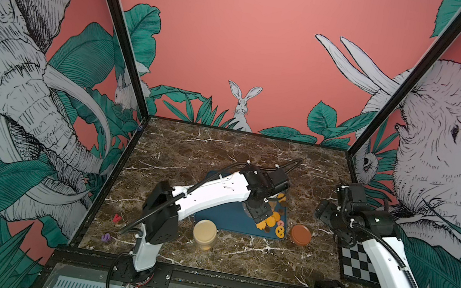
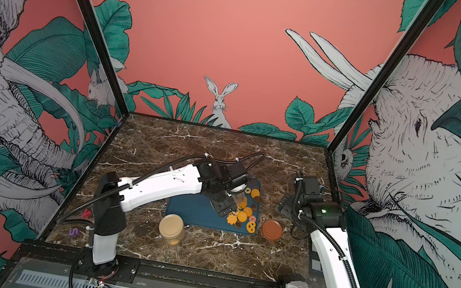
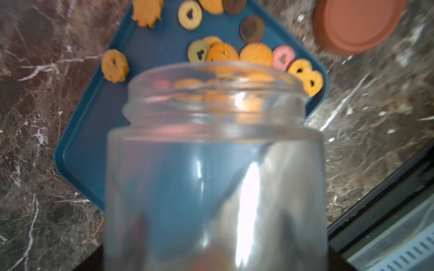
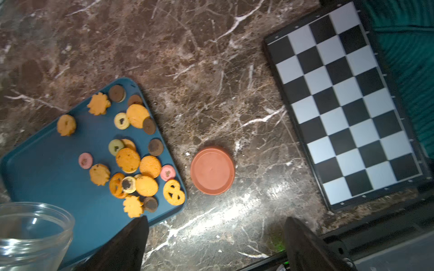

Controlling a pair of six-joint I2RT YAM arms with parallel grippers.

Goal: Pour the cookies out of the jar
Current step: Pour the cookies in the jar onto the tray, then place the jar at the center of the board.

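Jar (image 3: pixel 216 169): clear glass, filling the left wrist view. It is clamped in the left pincer (image 2: pixel 229 202) and held aloft over the tray (image 4: pixel 47 169), long axis tipped steeply, mouth directed to the far right.
Cookies (image 4: pixel 128 160): scattered on the tray's right end, directly beyond the mouth.
Jar body: seen largely empty; an orange blur at its base cannot be identified.
Right pincer (image 4: pixel 216 244): spread wide, nothing held, hung above the bench (image 4: pixel 211 70), right of and beyond the brown lid (image 4: pixel 212 170).
The left pincer is judged the nearer, and righting the jar is judged next.
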